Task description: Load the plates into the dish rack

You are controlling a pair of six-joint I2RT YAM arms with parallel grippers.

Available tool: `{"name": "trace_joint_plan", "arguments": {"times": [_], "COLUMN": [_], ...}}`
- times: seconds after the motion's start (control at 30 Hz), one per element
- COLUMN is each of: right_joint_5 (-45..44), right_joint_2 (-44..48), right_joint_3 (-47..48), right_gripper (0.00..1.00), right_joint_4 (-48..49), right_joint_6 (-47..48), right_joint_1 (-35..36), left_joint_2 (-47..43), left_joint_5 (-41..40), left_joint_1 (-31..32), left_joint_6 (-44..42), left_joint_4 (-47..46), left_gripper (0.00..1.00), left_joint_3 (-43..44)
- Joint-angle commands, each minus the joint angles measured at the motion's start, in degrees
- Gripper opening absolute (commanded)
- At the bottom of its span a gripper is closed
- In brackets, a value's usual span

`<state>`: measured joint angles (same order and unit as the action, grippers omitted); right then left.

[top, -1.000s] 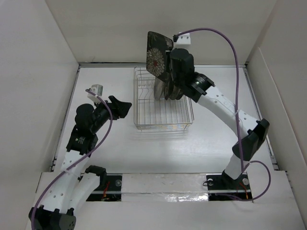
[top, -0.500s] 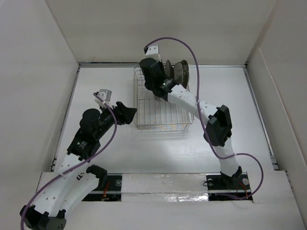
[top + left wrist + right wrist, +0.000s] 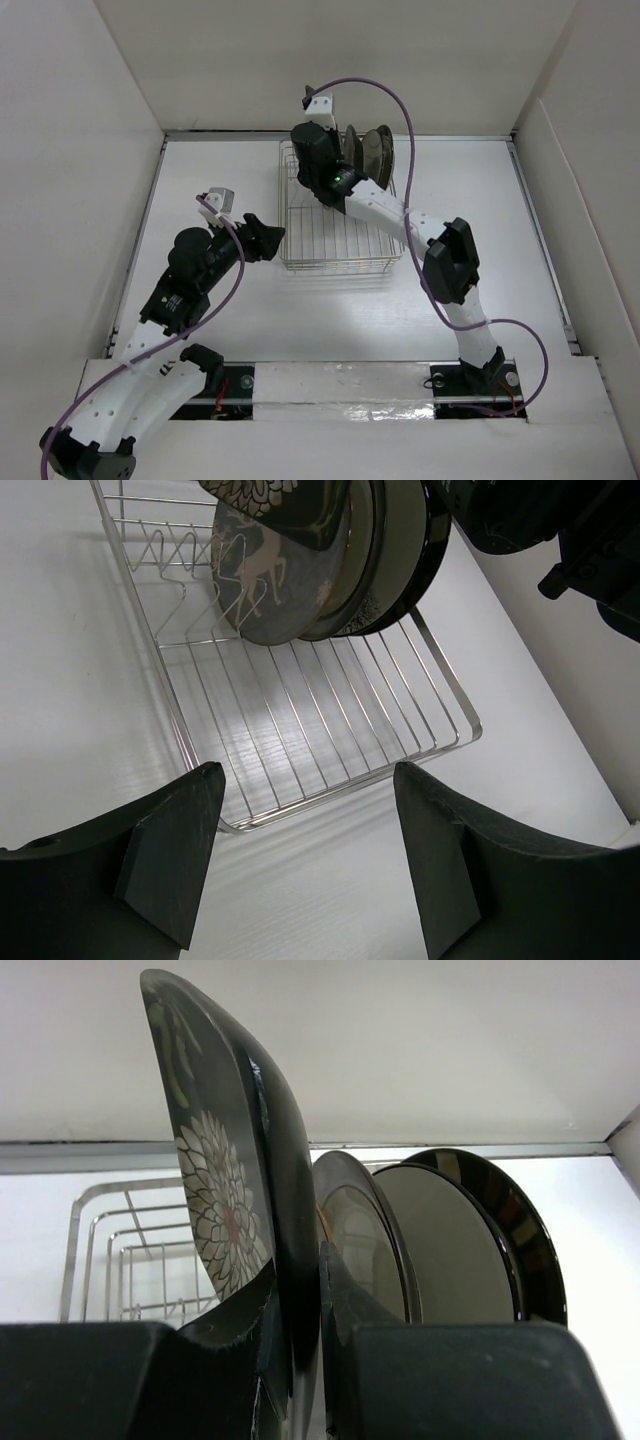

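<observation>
My right gripper (image 3: pixel 300 1280) is shut on the black square plate (image 3: pixel 215 1190) with a flower design and holds it upright over the back of the dish rack (image 3: pixel 300 262). In the left wrist view the square plate (image 3: pixel 275 500) hangs in front of the grey plate (image 3: pixel 265 590), its lower edge above the rack floor. The round dark-rimmed plates (image 3: pixel 450 1250) stand upright behind it in the rack (image 3: pixel 350 790). My left gripper (image 3: pixel 308 780) is open and empty just outside the rack's front left corner, high over the table.
White walls enclose the table (image 3: pixel 480 230) on three sides, with the back wall close behind the rack. The right arm (image 3: pixel 400 215) stretches across the rack's right side. The front half of the rack holds no plates.
The right arm has swung over the rack and brought the square plate down from high above it to beside the standing plates. The left gripper has edged toward the rack.
</observation>
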<state>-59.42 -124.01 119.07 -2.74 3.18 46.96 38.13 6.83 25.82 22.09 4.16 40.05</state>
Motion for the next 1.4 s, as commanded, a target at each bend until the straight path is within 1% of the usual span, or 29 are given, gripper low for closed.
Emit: {"name": "trace_joint_plan", "arguments": {"times": [0.0, 0.07, 0.17, 0.33, 0.47, 0.73, 0.97, 1.1, 1.13, 1.23, 1.27, 1.37], "right_joint_5": [-3.16, -2.81, -1.41, -0.96, -1.22, -3.77, -6.06, -7.90, -9.30, -9.84, -9.67, -9.67], "right_joint_2": [0.70, -0.61, -1.67, -5.10, -5.98, -5.63, -5.72, -5.72, -5.81, -4.85, -4.49, -3.09], "right_joint_3": [2.39, 3.10, 3.01, 6.61, 5.83, -0.84, -6.91, -9.20, -9.72, -11.66, -13.32, -15.44], "right_gripper": [0.00, 0.00, 0.00, 0.00, 0.00, 0.00, 0.00, 0.00, 0.05, 0.14, 0.20, 0.29], "right_joint_4": [12.94, 12.94, 13.11, 12.32, 12.94, 18.73, 20.05, 21.99, 22.60, 23.39, 23.40, 22.35], "right_joint_6": [-2.74, -2.92, -5.55, -5.82, -6.61, -7.92, -12.05, -12.23, -12.15, -13.10, -13.55, -16.18], "right_joint_1": [0.50, -0.02, -0.03, -0.03, -0.03, -0.03, 2.43, 4.80, 5.50, 6.65, 6.65, 7.27], "left_joint_2": [-0.25, 0.10, -0.16, 0.10, -0.07, 0.28, 0.19, 0.10, 0.19, -0.07, -0.16, -0.16], "left_joint_5": [-0.67, -0.77, -0.41, -0.24, -0.68, -0.07, -0.07, -0.15, 0.02, 0.20, 0.11, 0.11], "left_joint_1": [0.28, 0.28, 0.28, 0.28, 0.28, 0.28, 0.28, 0.28, 0.28, 0.28, 0.28, 0.28], "left_joint_6": [-0.55, -0.47, -0.47, -0.47, -0.47, -0.47, -0.29, -0.20, -0.20, -0.03, -0.03, 0.15], "left_joint_4": [-1.79, -1.79, -1.97, -2.14, -2.05, -2.14, -2.40, -2.41, -2.49, -2.58, -2.49, -2.49], "left_gripper": [0.65, 0.65, 0.65, 0.65, 0.65, 0.64, 0.64, 0.64, 0.64, 0.64, 0.64, 0.64], "left_joint_3": [1.17, 1.26, 1.08, 1.17, 1.26, 1.17, 0.99, 0.99, 1.08, 0.82, 0.82, 0.73]}}
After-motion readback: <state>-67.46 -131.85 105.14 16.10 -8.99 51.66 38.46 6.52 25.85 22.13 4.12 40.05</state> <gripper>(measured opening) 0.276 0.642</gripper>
